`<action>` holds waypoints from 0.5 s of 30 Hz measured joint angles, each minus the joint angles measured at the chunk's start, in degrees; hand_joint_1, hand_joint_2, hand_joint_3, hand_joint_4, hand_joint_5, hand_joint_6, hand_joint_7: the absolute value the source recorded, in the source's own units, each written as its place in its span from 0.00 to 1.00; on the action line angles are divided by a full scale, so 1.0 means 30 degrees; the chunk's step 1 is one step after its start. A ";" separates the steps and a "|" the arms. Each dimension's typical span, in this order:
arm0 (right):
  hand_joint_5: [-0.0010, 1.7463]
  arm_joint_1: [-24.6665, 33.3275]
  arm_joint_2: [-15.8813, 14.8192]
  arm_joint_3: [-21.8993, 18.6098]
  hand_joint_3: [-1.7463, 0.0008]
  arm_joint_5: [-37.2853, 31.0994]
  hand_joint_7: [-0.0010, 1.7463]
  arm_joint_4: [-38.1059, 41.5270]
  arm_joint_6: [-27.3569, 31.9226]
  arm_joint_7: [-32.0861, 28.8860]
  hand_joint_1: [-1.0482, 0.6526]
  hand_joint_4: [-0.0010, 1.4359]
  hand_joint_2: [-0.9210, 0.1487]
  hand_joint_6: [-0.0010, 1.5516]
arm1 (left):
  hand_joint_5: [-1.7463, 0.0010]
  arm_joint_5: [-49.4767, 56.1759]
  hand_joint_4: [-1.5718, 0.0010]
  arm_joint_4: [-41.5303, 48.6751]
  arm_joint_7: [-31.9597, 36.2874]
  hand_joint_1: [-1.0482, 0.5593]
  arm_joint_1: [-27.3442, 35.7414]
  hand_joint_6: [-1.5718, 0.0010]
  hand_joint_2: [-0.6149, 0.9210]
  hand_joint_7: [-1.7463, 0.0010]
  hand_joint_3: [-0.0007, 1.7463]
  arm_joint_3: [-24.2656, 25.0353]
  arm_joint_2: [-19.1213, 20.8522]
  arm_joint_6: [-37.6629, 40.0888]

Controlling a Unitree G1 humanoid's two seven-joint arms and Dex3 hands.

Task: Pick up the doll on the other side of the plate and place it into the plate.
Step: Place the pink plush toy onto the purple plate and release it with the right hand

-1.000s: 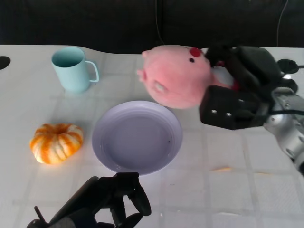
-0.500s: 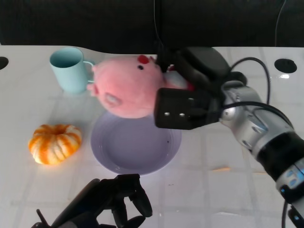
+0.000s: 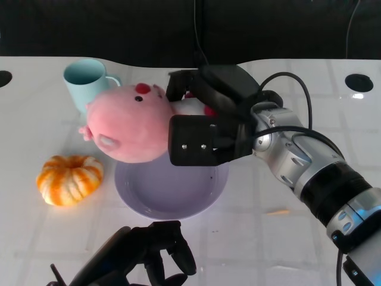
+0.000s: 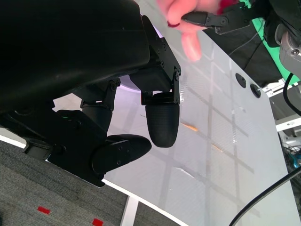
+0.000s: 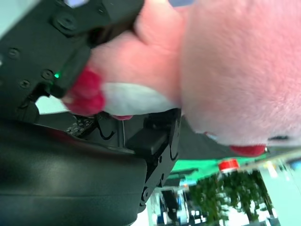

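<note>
A pink plush pig doll (image 3: 128,128) hangs in the air over the far left rim of the lilac plate (image 3: 178,193), partly hiding that rim. My right hand (image 3: 205,119) grips the doll's body from its right side; in the right wrist view the doll (image 5: 225,70) fills the frame with black fingers (image 5: 70,42) wrapped around it. My left hand (image 3: 146,256) rests low near the table's front edge, fingers curled with nothing in them, as the left wrist view of the left hand (image 4: 122,113) also shows.
A light blue mug (image 3: 86,80) stands at the far left, just behind the doll. An orange-and-white pumpkin (image 3: 69,179) lies left of the plate. Black cables run along my right forearm (image 3: 309,173). White table to the right of the plate has a small tan scrap on it.
My right hand has carried the doll leftward and toward me, from behind the plate's far right to above its far left rim. The left hand has barely moved.
</note>
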 measured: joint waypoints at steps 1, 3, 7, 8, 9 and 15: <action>0.55 0.0001 -0.0162 0.0032 0.95 -0.0009 0.04 -0.0252 0.0022 0.0466 0.38 0.50 0.02 0.54 | 0.00 0.0001 0.59 -0.0027 0.0000 0.53 0.0000 0.59 0.82 0.21 0.48 0.0001 -0.0005 0.0001; 0.34 0.0005 -0.0598 0.0136 0.89 -0.0042 0.01 -0.0935 0.0127 0.1714 0.28 0.29 0.00 0.36 | 0.00 -0.0001 0.60 -0.0063 -0.0001 0.53 -0.0003 0.59 0.82 0.21 0.48 0.0001 -0.0007 0.0005; 0.16 0.0032 -0.1751 0.0403 0.84 -0.0016 0.00 -0.2710 0.0696 0.5443 0.20 0.13 0.00 0.18 | 0.00 -0.0002 0.59 -0.0141 -0.0002 0.53 -0.0003 0.59 0.82 0.21 0.48 0.0008 0.0001 0.0008; 0.14 0.0044 -0.2016 0.0414 0.84 0.0079 0.00 -0.3201 0.0843 0.6528 0.19 0.12 0.00 0.16 | 0.00 -0.0002 0.59 -0.0173 -0.0002 0.53 -0.0003 0.59 0.82 0.21 0.48 0.0011 0.0003 0.0014; 0.13 0.0056 -0.2252 0.0415 0.85 0.0308 0.00 -0.3628 0.0966 0.7557 0.16 0.09 0.00 0.11 | 0.00 -0.0002 0.59 -0.0208 -0.0002 0.53 -0.0005 0.59 0.82 0.21 0.48 0.0016 0.0005 0.0024; 0.10 0.0109 -0.3119 0.0354 0.89 0.1328 0.00 -0.4936 0.1467 1.1778 0.11 0.05 0.00 0.04 | 0.00 -0.0005 0.59 -0.0424 -0.0004 0.53 0.0005 0.59 0.82 0.22 0.48 0.0030 0.0038 0.0087</action>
